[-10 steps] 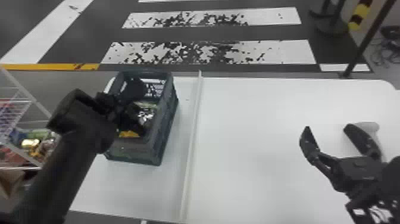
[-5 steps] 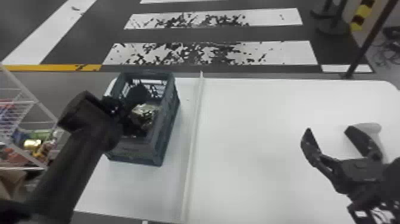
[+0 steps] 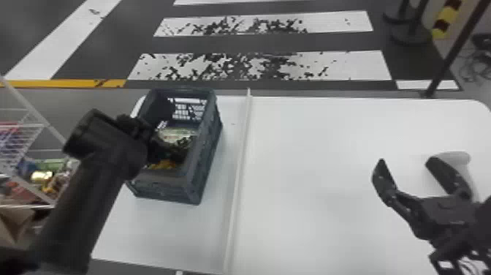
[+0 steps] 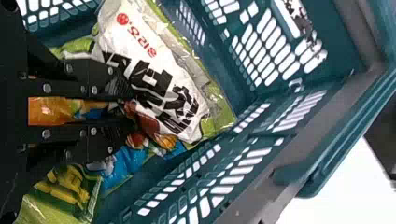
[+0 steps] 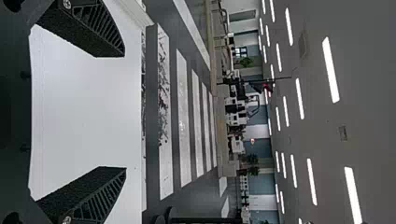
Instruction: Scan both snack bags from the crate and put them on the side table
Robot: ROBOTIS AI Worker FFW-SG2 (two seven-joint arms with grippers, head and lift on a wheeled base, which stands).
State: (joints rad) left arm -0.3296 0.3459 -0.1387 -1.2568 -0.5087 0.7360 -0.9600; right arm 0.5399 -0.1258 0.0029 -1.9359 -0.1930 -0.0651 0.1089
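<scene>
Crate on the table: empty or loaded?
Loaded. In the left wrist view a white bag and a blue packet lie inside the crate; the head view shows packaging between its walls too.

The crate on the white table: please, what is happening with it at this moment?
The robot's left gripper is down inside the crate, among snack bags, close to a white bag and an orange one. Whether it grips one, I cannot tell. The right gripper hangs open over the right side of the white table.
</scene>
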